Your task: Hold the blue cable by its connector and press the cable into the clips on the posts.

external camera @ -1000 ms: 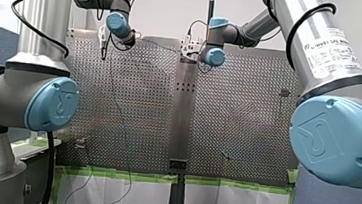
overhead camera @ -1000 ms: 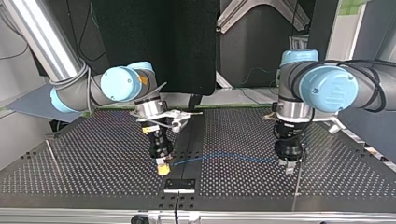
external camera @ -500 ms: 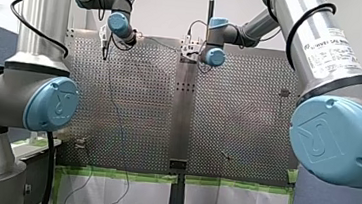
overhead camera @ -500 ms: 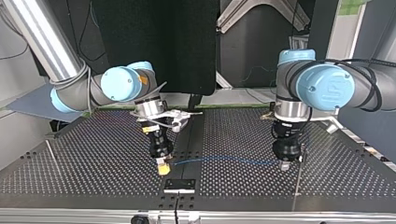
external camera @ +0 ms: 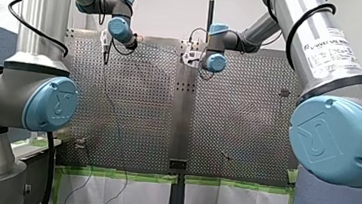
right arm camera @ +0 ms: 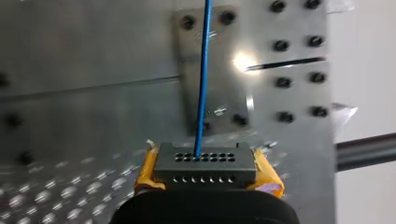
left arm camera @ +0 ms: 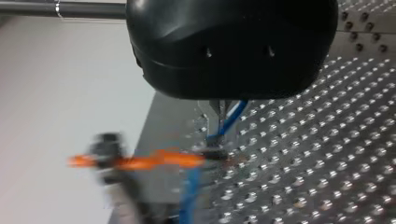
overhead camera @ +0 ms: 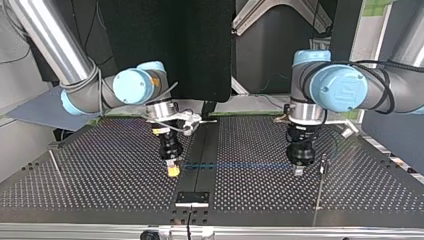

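Across the middle of the top view, over the perforated table [overhead camera: 100, 190], the blue cable [overhead camera: 240, 165] runs taut between both grippers, probably to line it up for the clips. Right gripper [overhead camera: 173, 171], centre-left, is clamped on the connector [right arm camera: 205, 167]. Left gripper [overhead camera: 298, 171], centre-right, pinches the cable near a thin post [overhead camera: 320, 185]. Only the right wrist view shows the yellow pads [right arm camera: 145, 175] squeezing the connector. Only the left wrist view shows the metal fingers [left arm camera: 215, 116] closed on the cable.

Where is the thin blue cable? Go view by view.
Front view: thin blue cable, faint, trailing from my left gripper.
Top view: cable taut across to my right gripper.
Left wrist view: cable in the jaws.
Right wrist view: cable leaves the dark grey connector.
Shared landmark: silver perforated metal table.
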Tool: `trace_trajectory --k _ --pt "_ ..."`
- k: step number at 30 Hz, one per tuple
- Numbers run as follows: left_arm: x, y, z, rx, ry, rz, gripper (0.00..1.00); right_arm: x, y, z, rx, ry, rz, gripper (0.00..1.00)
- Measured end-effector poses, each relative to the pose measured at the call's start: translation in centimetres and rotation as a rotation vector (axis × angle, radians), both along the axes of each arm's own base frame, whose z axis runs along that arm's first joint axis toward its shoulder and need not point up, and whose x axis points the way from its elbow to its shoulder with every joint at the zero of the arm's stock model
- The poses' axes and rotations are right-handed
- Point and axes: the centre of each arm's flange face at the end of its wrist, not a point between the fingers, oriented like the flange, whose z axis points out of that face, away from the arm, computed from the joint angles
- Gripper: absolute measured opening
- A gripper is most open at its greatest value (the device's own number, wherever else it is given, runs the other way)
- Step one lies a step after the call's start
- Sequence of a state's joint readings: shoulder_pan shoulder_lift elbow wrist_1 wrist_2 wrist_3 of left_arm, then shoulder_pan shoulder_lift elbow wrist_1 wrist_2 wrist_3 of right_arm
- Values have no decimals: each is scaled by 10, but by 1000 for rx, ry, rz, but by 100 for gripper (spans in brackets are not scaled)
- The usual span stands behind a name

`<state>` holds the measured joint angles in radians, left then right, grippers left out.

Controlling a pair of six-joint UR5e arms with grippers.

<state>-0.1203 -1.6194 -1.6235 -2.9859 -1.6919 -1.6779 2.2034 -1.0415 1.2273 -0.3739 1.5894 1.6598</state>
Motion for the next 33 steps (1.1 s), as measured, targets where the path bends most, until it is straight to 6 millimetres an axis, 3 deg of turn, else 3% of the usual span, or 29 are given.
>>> trace_trajectory --k 7,15,24,33 --pt "4 -13 -34 25 48 -19 0 -4 8 -31 47 35 -13 0" --pt "10 -28 -72 23 78 -26 0 3 26 -84 119 96 -8 0" --pt "10 -48 -107 36 110 -38 0 5 39 -120 153 126 -22 0" --pt "-2 -61 -158 39 149 -48 0 -10 44 -150 171 132 -78 0"
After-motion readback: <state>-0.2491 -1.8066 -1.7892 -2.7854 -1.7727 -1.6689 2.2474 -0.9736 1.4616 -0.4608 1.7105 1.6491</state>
